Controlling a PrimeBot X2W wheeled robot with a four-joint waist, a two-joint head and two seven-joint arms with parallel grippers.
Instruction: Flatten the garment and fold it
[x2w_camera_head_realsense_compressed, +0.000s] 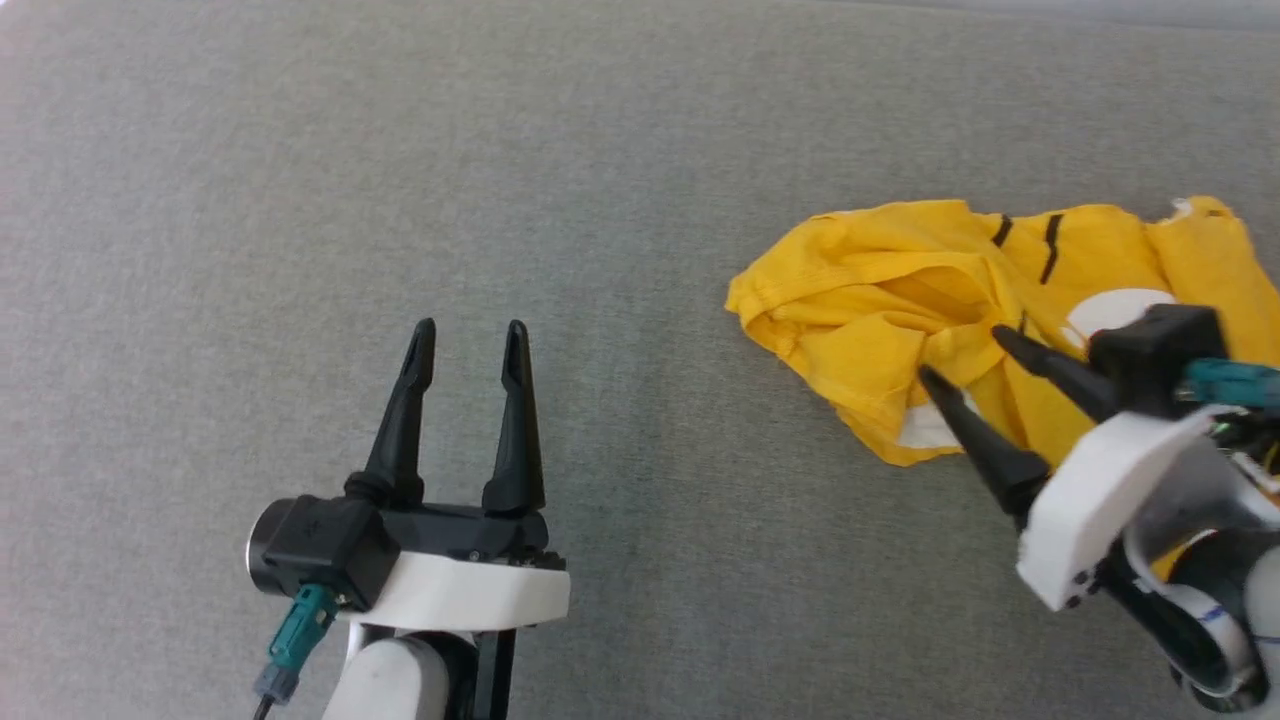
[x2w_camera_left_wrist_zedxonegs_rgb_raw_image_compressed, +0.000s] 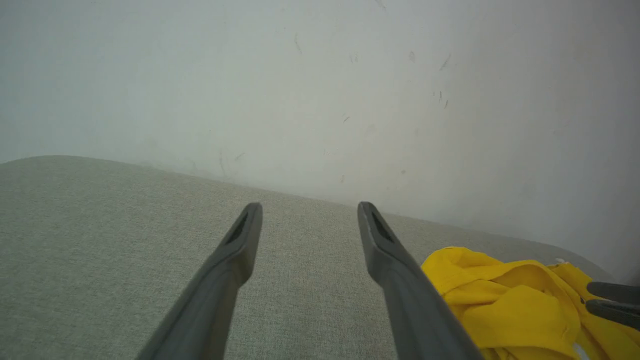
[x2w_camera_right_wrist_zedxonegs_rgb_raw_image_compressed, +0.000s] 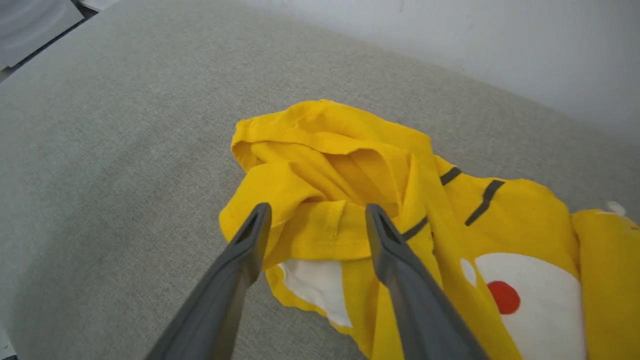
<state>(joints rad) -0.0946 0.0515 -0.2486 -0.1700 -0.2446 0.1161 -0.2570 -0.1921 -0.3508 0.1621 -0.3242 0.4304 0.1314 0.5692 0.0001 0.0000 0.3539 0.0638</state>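
Observation:
The garment (x2w_camera_head_realsense_compressed: 930, 300) is a bright yellow T-shirt lying crumpled at the right of the grey fabric surface (x2w_camera_head_realsense_compressed: 500, 180). Black lines and a white oval with a red dot show on it (x2w_camera_right_wrist_zedxonegs_rgb_raw_image_compressed: 505, 295). My right gripper (x2w_camera_head_realsense_compressed: 962, 356) hangs open well above the shirt's near left part, fingers spread over a folded hem (x2w_camera_right_wrist_zedxonegs_rgb_raw_image_compressed: 320, 235), nothing between them. My left gripper (x2w_camera_head_realsense_compressed: 470, 340) stands open over bare fabric at the lower left, well apart from the shirt. The left wrist view catches the garment (x2w_camera_left_wrist_zedxonegs_rgb_raw_image_compressed: 505, 300) at its lower right, beside the right gripper's fingertips (x2w_camera_left_wrist_zedxonegs_rgb_raw_image_compressed: 612, 300).
A pale wall (x2w_camera_left_wrist_zedxonegs_rgb_raw_image_compressed: 320, 90) rises behind the far edge of the grey surface. Wide bare fabric lies to the left of and beyond the shirt. A pale object (x2w_camera_right_wrist_zedxonegs_rgb_raw_image_compressed: 35, 25) sits past the surface's corner in the right wrist view.

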